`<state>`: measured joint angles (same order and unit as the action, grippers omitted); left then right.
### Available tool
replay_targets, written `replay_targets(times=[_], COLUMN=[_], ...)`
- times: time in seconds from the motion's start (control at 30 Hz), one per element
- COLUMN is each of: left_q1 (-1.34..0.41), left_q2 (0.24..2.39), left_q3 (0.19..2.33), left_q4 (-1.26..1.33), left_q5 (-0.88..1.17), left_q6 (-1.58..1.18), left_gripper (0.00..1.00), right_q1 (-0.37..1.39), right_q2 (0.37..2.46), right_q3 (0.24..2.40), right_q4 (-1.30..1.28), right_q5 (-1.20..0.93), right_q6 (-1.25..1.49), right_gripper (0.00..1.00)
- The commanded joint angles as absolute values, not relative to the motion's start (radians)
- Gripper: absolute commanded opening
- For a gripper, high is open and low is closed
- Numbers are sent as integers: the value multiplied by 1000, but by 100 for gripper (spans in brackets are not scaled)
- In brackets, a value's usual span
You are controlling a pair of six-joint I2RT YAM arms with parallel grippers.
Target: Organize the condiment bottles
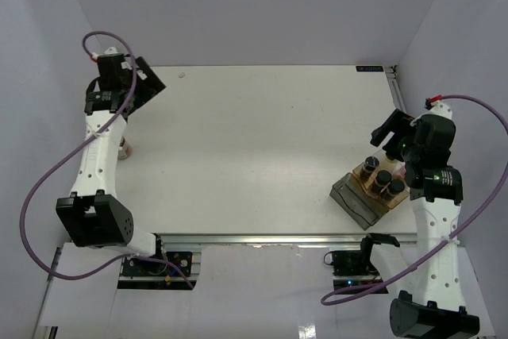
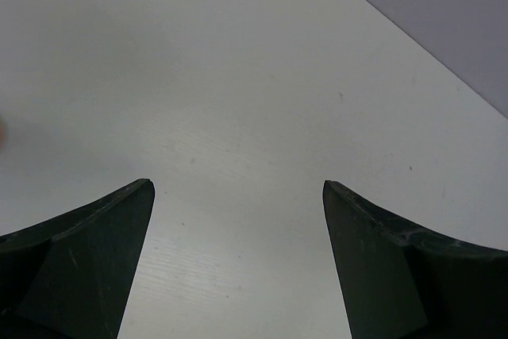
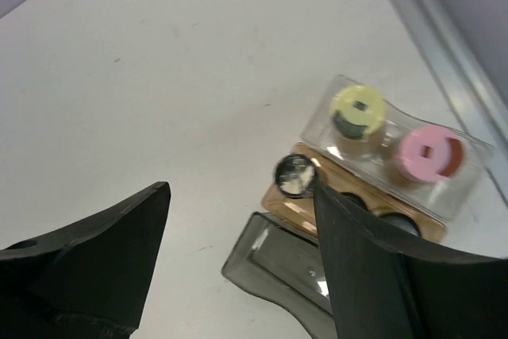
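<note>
Three dark brown bottles with black caps (image 1: 382, 179) stand in a brown holder at the right, next to a grey tray (image 1: 353, 201). In the right wrist view a yellow-lidded jar (image 3: 359, 109) and a pink-lidded jar (image 3: 429, 155) sit in a clear holder. One black-capped bottle (image 3: 294, 174) shows by my right finger, and the grey tray (image 3: 286, 263) lies below it. My right gripper (image 1: 383, 134) (image 3: 238, 188) is open and empty above the holders. Another small reddish bottle (image 1: 125, 148) stands at the far left, partly hidden by my left arm. My left gripper (image 1: 152, 81) (image 2: 238, 184) is open and empty over bare table.
The white table (image 1: 262, 148) is walled by lilac panels at the back and both sides. A metal rail (image 1: 262, 237) runs along the near edge, and another runs along the right edge (image 3: 444, 45) just beyond the holders.
</note>
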<state>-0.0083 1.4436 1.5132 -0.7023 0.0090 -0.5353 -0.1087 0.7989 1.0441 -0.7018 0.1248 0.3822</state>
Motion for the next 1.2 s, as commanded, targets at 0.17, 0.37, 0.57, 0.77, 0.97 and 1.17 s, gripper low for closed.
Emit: replay_targets(times=[0.17,0.37,0.57,0.77,0.97,1.17], left_q1=[283,352,364,364,364,364], left_q2=[1486,1484,1558,1629,1705,1775], left_q3=[1466,1362,1357,1377,1389,1394], left_q4=[-682,-628,-643,-682,-701,-666], left_q5=[-79,-144,-190,-242,-272,-248], left_q6=[-514,-530,-527,-563,-568,-568], left_gripper=[98,98,98,98,98,97], right_q1=[-43,138,251,266,273,283], right_q2=[837,907,945,919,909,899], right_q3=[1043,1056,1078,1107,1109,1114], right_q4=[-498,-479,-484,-495,-503,-509], right_q5=[-327,-261,-212,-196,-181,-158], right_q6=[252,239,219,209,202,190], right_gripper=[85,90,94,97,98,98])
